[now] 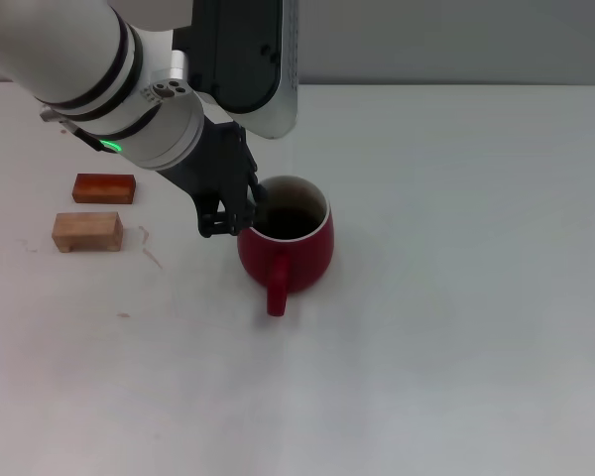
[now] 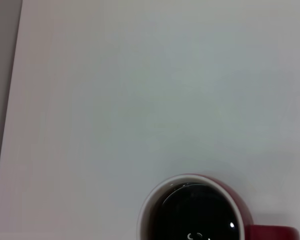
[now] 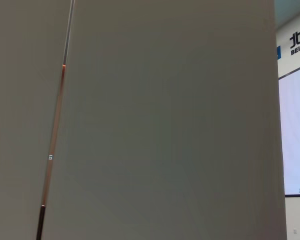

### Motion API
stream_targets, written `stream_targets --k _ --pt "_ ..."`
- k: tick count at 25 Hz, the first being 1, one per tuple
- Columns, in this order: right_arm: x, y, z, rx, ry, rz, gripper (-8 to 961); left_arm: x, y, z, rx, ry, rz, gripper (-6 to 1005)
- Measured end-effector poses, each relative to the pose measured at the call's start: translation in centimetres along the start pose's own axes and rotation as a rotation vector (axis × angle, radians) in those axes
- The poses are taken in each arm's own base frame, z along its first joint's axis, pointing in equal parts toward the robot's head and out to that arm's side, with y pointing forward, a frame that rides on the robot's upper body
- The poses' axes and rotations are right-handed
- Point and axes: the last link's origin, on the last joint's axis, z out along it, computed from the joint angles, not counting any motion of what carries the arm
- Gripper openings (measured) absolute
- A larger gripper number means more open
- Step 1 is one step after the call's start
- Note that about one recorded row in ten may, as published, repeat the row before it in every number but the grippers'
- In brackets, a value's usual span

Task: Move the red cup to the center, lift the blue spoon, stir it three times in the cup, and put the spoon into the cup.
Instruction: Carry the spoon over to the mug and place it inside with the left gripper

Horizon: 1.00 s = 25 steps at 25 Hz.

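White tabletop (image 1: 456, 297) — left claw (image 1: 240, 216) at red cup (image 1: 296, 253)

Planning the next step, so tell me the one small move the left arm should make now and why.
Probably move the left end effector right, further over the red cup's mouth. It sits at the cup's rim, the cup stands upright near the table's middle, and the blue spoon shows in no view. The right end effector is out of view.
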Motion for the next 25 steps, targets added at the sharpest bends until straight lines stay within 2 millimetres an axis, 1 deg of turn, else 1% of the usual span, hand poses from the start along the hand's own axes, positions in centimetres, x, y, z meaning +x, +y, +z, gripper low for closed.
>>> stream_targets --k 5,12,20,25 --pt "0.0 0.0 0.0 0.0 0.0 0.0 575 0.8 0.4 0.1 -0.028 0.05 0.006 142" --pt "0.0 0.0 0.0 0.0 0.0 -0.001 575 1.5 0.5 -0.2 -0.034 0.115 0.01 160" --pt "0.0 0.2 0.0 -0.002 0.0 0.002 574 1.2 0.0 0.8 0.025 0.141 -0.011 180" --pt "0.0 0.2 0.0 -0.003 0.0 0.002 574 0.8 -0.2 1.3 0.063 0.126 -0.018 192"
